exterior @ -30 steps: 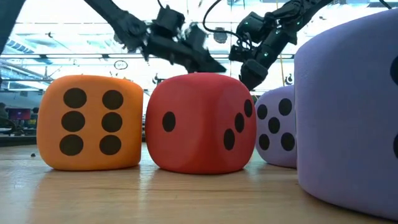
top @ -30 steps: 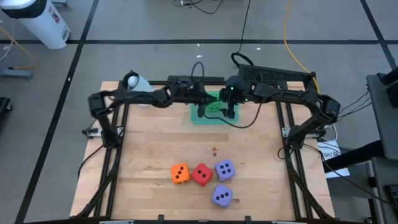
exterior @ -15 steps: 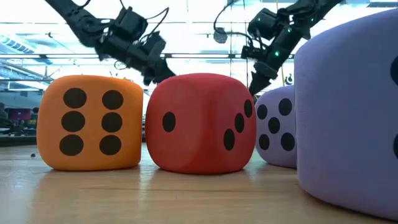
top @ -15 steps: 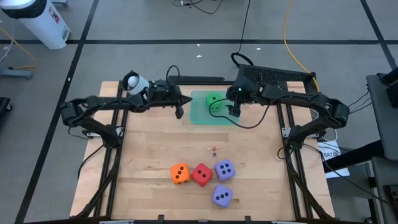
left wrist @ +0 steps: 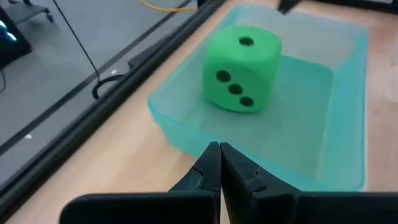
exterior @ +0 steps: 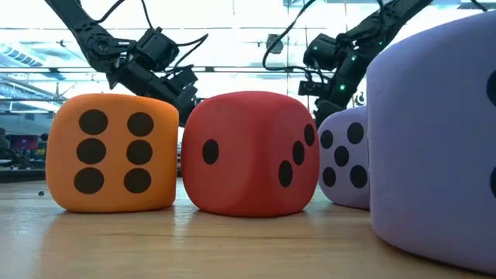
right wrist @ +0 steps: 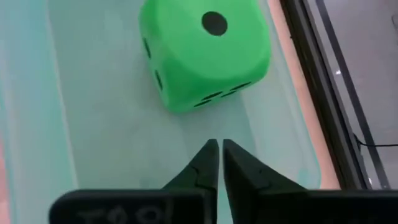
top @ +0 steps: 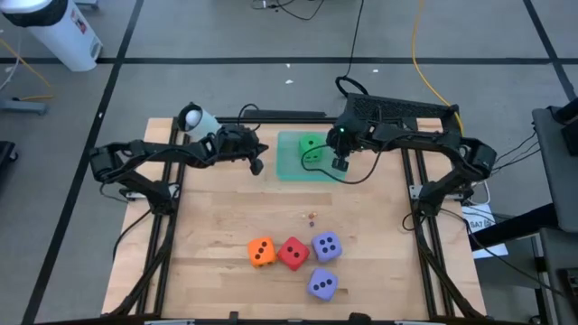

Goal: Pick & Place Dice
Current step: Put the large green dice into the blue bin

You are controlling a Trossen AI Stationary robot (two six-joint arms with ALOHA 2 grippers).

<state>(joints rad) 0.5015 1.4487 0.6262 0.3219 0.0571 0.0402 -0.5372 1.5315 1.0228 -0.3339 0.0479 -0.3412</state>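
While the green die (top: 312,146) sits alone in the teal tray (top: 291,169) at the table's far edge, I see the left gripper (top: 256,166) now drawn back just off the tray's left side, where a second ago it hovered over the tray. The right gripper (top: 340,163) is still over the right part of the tray. Both pairs of fingers are pressed together and hold nothing.

My left wrist view shows the closed fingertips (left wrist: 218,154) pointing at the tray wall (left wrist: 171,132), with the green die (left wrist: 242,67) showing one pip on top and three on its side. My right wrist view looks down into the tray (right wrist: 37,112) past the right gripper (right wrist: 216,146) at the same die (right wrist: 202,53).

Only the low view reads the other faces: six pips on the orange die (exterior: 111,153), one and three on the red die (exterior: 249,153).

I count five dice and one tray. Well away from the tray, near the front edge, lie the orange die (top: 261,252), the red die (top: 293,254) and two purple dice (top: 326,246) (top: 322,285), clustered close together.
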